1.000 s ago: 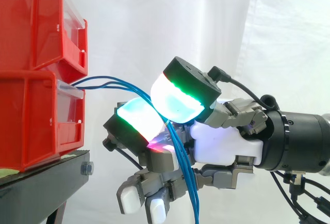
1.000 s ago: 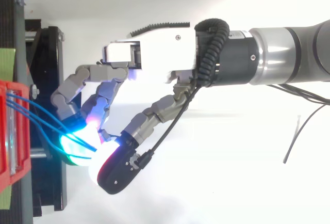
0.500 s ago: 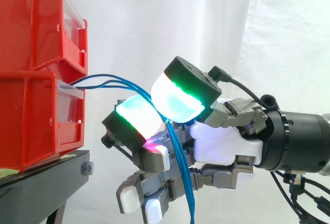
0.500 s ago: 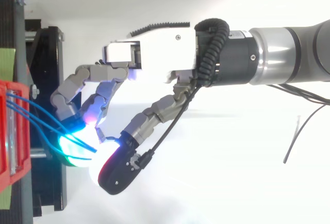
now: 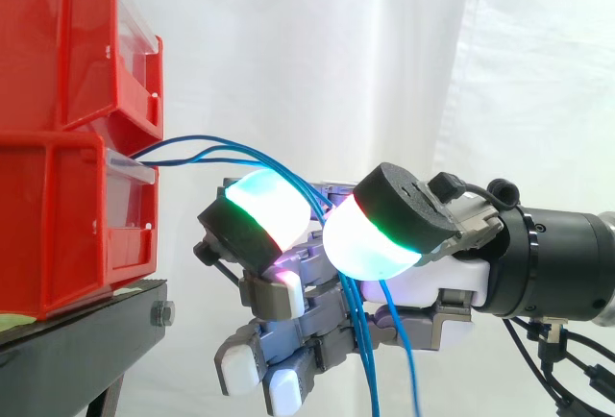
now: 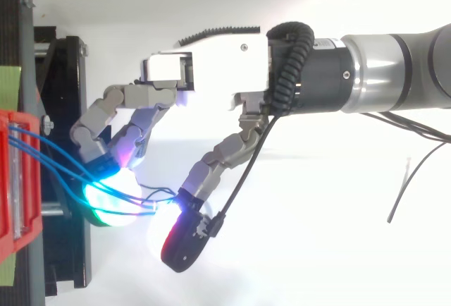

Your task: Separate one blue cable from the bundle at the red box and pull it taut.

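Several blue cables [image 5: 240,153] leave the front of the lower red bin [image 5: 58,225], arc to the right and drop down past my hand [image 5: 432,282]. They lie over a cyan-glowing fingertip [image 5: 264,208] and pass behind the green-edged thumb pad [image 5: 370,244]. The two pads stand apart with the cables running loose through the gap. In the top view the cables [image 6: 56,168] stretch from the red bin [image 6: 10,235] across to the hand [image 6: 211,73], whose lower fingers are bent. A single cable is parted from the bundle.
A second red bin [image 5: 58,42] sits stacked on the lower one, both on a black stand [image 5: 86,331] at the left. A white curtain hangs behind. The arm enters from the right.
The thumb has swung down and to the right, away from the fingertip it was pressed against. The cables now hang through the widened gap, one strand falling further right.
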{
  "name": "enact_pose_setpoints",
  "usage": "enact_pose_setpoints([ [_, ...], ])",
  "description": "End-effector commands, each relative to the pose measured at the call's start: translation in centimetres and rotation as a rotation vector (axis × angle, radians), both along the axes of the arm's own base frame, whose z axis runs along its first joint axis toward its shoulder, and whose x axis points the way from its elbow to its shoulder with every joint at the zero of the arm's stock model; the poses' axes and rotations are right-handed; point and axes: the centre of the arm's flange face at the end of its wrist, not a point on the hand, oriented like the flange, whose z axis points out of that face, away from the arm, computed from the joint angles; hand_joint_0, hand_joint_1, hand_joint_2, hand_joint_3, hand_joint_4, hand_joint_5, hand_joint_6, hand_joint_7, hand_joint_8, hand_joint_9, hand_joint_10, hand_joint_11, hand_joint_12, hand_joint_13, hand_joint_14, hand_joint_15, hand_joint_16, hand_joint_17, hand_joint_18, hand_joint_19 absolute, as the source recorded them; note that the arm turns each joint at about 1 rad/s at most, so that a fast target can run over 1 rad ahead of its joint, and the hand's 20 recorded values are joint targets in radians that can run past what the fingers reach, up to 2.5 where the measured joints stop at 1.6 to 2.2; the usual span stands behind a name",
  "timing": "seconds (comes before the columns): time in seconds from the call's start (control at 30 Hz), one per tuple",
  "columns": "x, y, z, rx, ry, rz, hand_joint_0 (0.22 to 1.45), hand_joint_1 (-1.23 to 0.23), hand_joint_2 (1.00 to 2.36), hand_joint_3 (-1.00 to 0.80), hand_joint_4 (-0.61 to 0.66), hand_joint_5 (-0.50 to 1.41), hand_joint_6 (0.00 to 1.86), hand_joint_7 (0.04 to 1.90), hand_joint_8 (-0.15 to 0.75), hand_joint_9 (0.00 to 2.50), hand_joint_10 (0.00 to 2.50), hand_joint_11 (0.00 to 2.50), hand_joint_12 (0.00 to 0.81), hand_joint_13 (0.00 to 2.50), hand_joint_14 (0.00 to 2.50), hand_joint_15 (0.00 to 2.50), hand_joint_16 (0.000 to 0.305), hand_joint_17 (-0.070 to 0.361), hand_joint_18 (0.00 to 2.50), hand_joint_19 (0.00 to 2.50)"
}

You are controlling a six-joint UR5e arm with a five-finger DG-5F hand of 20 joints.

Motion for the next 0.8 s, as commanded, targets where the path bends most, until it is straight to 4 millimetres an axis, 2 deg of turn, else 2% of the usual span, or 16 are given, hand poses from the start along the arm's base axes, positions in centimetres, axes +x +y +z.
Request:
enact_pose_setpoints([
  [0.0,0.00,-0.01,0.00,0.000,0.000,0.001,0.64,-1.07,1.00,-0.50,-0.19,-0.17,0.92,1.17,0.195,0.90,0.02,1.08,0.350,0.71,0.02,0.52,0.046,0.104,0.78,0.52],
  [0.17,-0.02,-0.12,0.00,0.000,0.000,0.001,0.54,-0.93,1.00,-0.50,-0.14,-0.16,0.89,1.10,0.228,0.94,0.02,1.08,0.373,0.74,0.02,0.54,0.049,0.110,0.81,0.55],
  [0.37,-0.02,-0.09,0.00,0.000,0.000,0.004,0.52,-0.80,1.00,-0.50,-0.11,-0.16,0.86,1.07,0.250,0.96,0.02,1.04,0.387,0.75,0.02,0.52,0.050,0.113,0.84,0.58],
  [0.57,-0.04,-0.09,-0.02,-0.002,0.001,0.004,0.55,-0.69,1.00,-0.50,-0.10,-0.15,0.84,1.03,0.253,0.97,0.02,1.04,0.384,0.75,0.02,0.52,0.049,0.109,0.84,0.61],
  [0.77,-0.04,-0.09,-0.02,-0.004,0.001,0.004,0.61,-0.62,1.00,-0.50,-0.12,-0.14,0.81,1.07,0.249,0.99,0.02,1.03,0.371,0.76,0.02,0.53,0.046,0.104,0.83,0.64],
])
